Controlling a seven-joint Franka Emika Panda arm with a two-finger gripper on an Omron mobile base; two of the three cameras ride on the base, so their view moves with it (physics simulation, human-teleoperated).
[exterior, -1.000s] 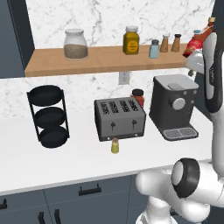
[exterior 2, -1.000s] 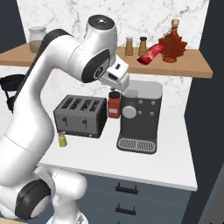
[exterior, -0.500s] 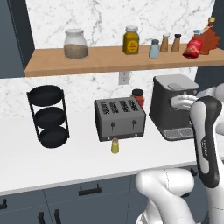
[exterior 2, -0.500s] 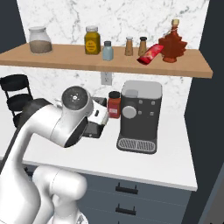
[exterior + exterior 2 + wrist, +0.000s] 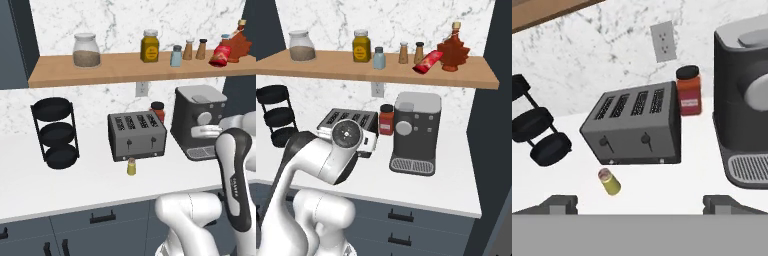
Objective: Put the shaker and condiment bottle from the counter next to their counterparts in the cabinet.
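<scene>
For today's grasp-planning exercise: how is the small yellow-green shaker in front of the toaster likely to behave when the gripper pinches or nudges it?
The shaker is tiny beside the toaster, so probably light. Its narrow upright cylinder could tip if nudged, then roll on the smooth counter. It looks rigid, so a centred pinch should hold.

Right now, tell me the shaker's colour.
Yellow-green shaker with a tan cap, best in the hand view.

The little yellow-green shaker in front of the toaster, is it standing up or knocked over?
Upright. The shaker stands on its base on the counter, tan cap on top, just in front of the toaster, apart from it.
</scene>
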